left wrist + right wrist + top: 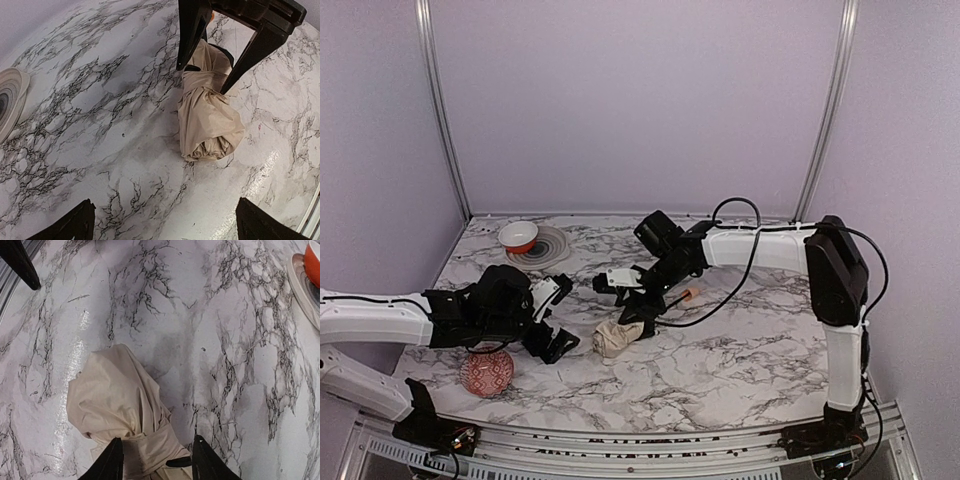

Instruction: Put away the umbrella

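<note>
The right hand (157,438) reaches down over the umbrella (207,125), which lies folded on the marble surface (740,350). Its two fingers stand half apart, one on each side of the narrow strapped waist. They touch the fabric on both sides, so I judge it is about to take hold of the bundle there. That place makes sense, because the cloth is thinnest and tightest at the waist. The loose cream end sticks out in front of this hand, and the small tan handle (690,294) lies behind it.

The left hand (165,201) hovers spread wide and holds nothing. The umbrella's loose end lies just ahead of it, perhaps so it can help.

I count one umbrella and two hands. There is one red bowl (486,372) beside the left arm, and beyond it one bowl (518,236) on one plate (552,250).
</note>
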Robot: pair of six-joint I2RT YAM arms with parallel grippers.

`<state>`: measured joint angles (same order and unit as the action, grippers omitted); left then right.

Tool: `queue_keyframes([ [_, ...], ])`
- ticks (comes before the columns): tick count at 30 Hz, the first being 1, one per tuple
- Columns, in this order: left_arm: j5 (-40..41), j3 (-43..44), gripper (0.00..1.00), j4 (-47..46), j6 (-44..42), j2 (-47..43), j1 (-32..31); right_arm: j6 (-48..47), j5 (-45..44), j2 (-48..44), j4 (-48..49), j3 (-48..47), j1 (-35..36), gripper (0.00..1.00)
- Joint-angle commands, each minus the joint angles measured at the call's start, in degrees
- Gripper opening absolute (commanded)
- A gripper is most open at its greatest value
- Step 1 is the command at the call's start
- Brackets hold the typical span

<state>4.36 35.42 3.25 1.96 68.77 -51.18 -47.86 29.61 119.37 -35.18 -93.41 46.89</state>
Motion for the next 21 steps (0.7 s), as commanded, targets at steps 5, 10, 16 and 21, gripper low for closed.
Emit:
queue_keyframes([
  [5,-2.3,0.2,0.99,-0.8,0.0,2.6,0.2,3.0,-2.5,-0.1,2.0,4.2,-0.6,0.47],
  [10,-3.5,0.6,0.99,-0.7,-0.3,3.2,0.1,1.3,-2.9,-0.4,1.0,6.0,-0.3,0.5],
  [16,-4.4,0.5,0.99,-0.8,-0.7,3.0,0.1,0.8,-5.5,-0.7,1.2,7.9,0.0,0.5],
  [21,-4.8,0.7,0.99,-0.8,-0.6,3.2,0.1,0.3,-8.7,0.0,1.6,8.3,3.0,0.5],
])
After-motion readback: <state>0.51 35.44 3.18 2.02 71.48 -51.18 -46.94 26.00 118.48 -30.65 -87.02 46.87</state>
